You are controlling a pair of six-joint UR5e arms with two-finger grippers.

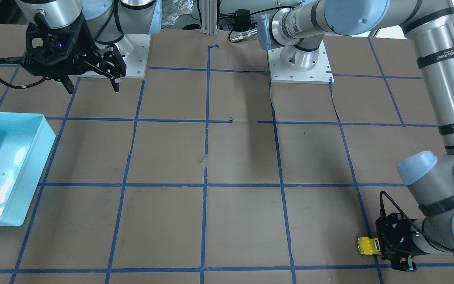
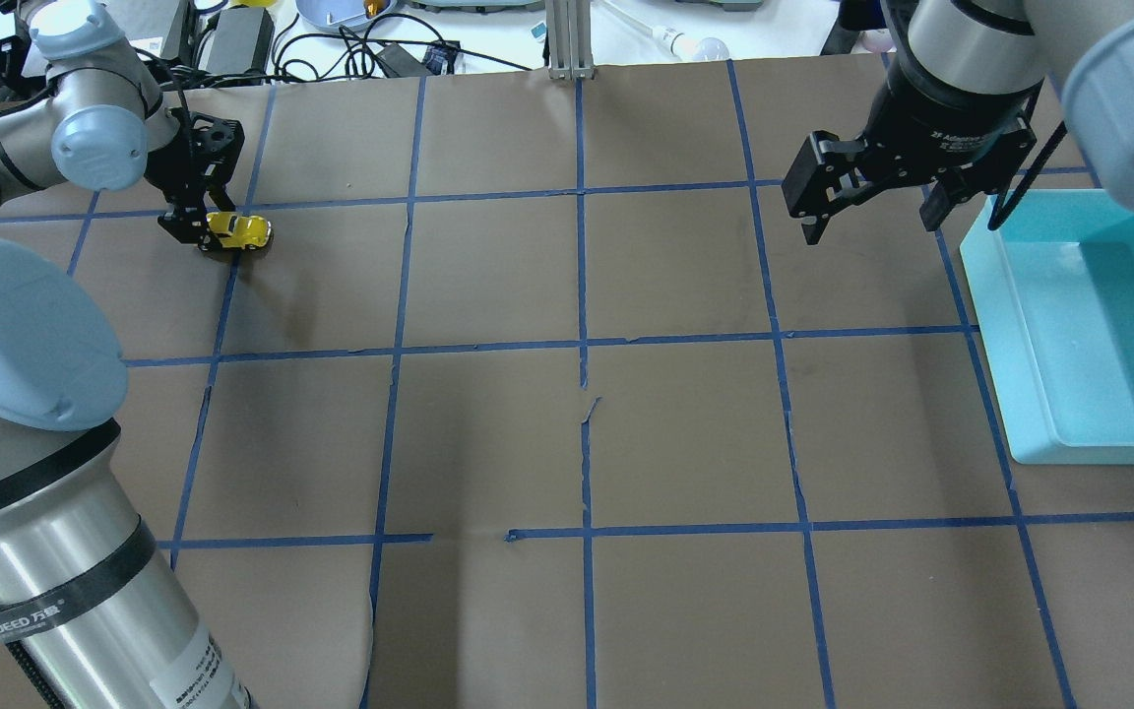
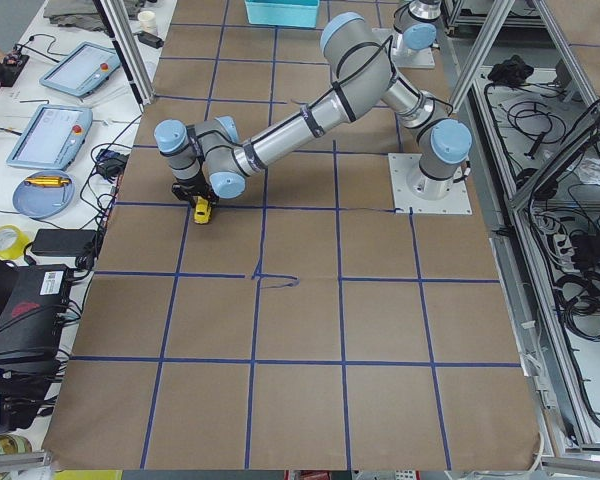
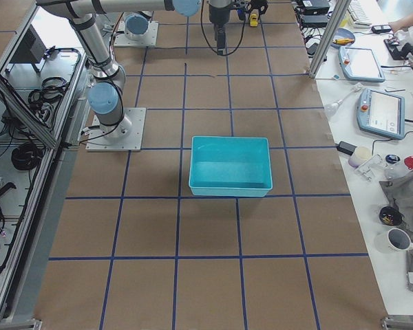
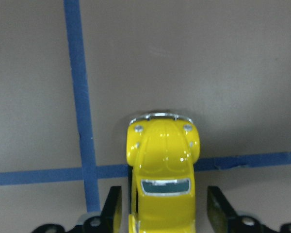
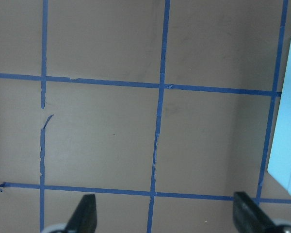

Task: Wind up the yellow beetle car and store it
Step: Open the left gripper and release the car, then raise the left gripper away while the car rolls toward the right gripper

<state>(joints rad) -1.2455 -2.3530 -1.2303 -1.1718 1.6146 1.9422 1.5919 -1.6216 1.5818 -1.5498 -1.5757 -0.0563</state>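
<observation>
The table [image 2: 685, 433] is the largest thing, and there is one. It lies under both grippers and is covered with brown paper.

Next is the blue bin [image 2: 1118, 335], also one, and it looks empty. It stands just beside the right gripper [image 2: 870, 228], on that gripper's outer side. It is well apart from the left gripper [image 5: 165, 213], across the whole table.

There are two arms, and each carries one gripper. The right gripper hangs above the table with its fingers wide apart and nothing between them. The left gripper is low at the table. Its two fingers [image 5: 114, 208] are also apart, one on each side of the car, and the wrist view shows a small gap on both sides.

The smallest thing is the yellow beetle car [image 5: 162, 155], and there is only one. It stands on its wheels on the table, between the left gripper's fingers. Its rounded end points out and away from the gripper.

I judge that the step in hand is letting go of the car after the winding, and that the hold is already undone. The next move calls for the left fingers to move clear of the car's sides, evenly, because the glossy small body may slip or turn. After that, the car probably rolls across the paper by itself.
</observation>
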